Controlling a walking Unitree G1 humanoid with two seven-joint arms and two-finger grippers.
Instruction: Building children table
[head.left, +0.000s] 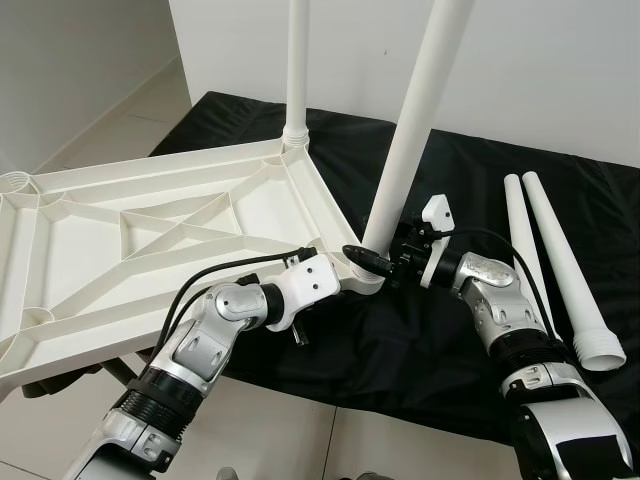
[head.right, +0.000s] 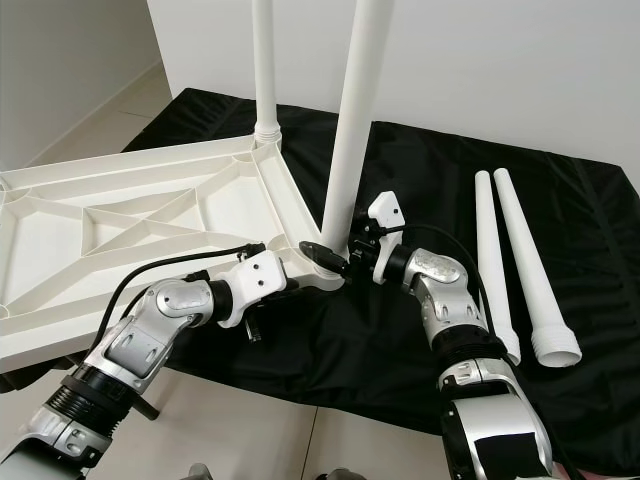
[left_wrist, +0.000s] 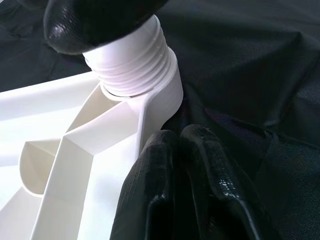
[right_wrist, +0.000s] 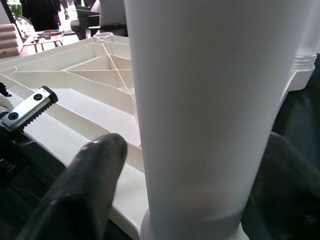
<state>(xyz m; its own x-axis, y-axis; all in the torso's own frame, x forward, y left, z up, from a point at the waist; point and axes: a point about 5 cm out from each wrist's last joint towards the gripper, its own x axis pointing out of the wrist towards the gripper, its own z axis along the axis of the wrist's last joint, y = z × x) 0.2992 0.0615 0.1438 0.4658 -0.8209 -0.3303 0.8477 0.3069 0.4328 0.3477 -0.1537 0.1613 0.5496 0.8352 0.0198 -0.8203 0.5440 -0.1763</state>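
The right gripper (head.left: 375, 262) was open around the leg (head.left: 412, 130) low down — its long axis leaned off the corner socket (head.left: 362, 283); left gripper (left_wrist: 192, 190) pinched shut just beside.

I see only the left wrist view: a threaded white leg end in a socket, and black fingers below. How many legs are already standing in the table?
Observer: Two. The far leg stands in the far corner, and the near leg stands in the corner socket you see.
Operator: What is at the near leg?
Observer: The right gripper is around its base, one finger on each side.
Operator: Are more legs left?
Observer: Yes, two loose legs lie side by side on the black cloth, on the robot's right.
Operator: Where is my gripper?
Observer: The left gripper is shut, at the tabletop edge beside that socket.
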